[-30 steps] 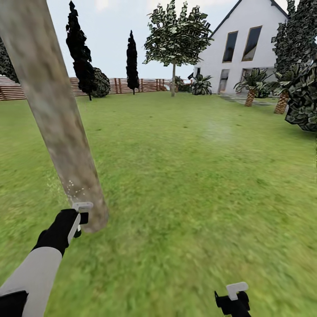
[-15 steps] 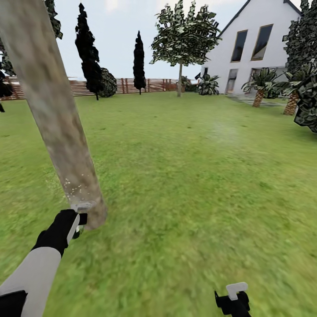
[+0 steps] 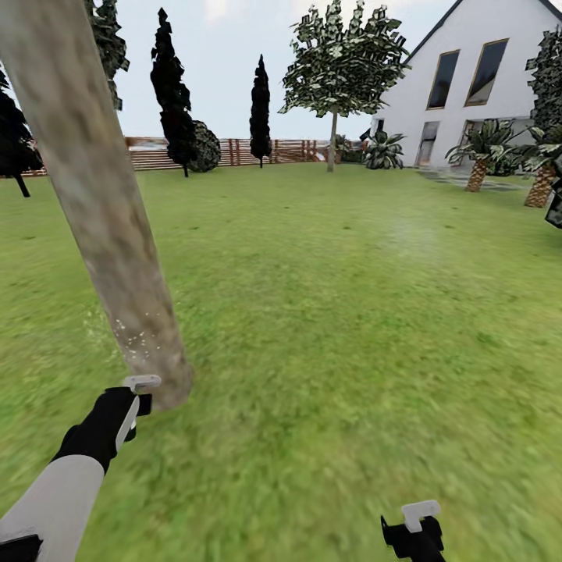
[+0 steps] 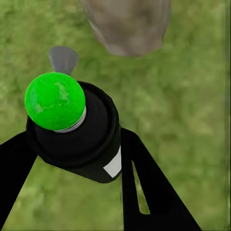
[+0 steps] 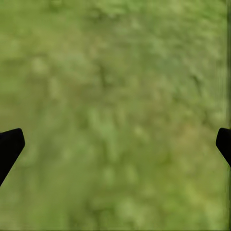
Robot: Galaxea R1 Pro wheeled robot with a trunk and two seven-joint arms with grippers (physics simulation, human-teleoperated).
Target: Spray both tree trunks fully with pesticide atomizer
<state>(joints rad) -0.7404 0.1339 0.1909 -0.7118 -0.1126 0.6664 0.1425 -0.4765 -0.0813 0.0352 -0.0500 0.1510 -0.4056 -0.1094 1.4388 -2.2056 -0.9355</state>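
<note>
Green-capped pesticide atomizer (image 4: pixel 72 134) is pinched in the left hand (image 3: pixel 133 400), right by the near tree trunk (image 3: pixel 101 218) base. White specks low down only, so lots left. Far tree (image 3: pixel 337 78) looks untouched; right hand (image 5: pixel 115 139) spread, empty.

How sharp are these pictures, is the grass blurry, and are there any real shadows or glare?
Head view: the near grass is smeared and soft, the fence and house crisper; the tree trunk leans as if lens-distorted; lighting flat, no cast shadows. Left wrist view: the atomizer is sharp, the grass blurred. Right wrist view: grass all blur between the right tool's fingertips.
</note>
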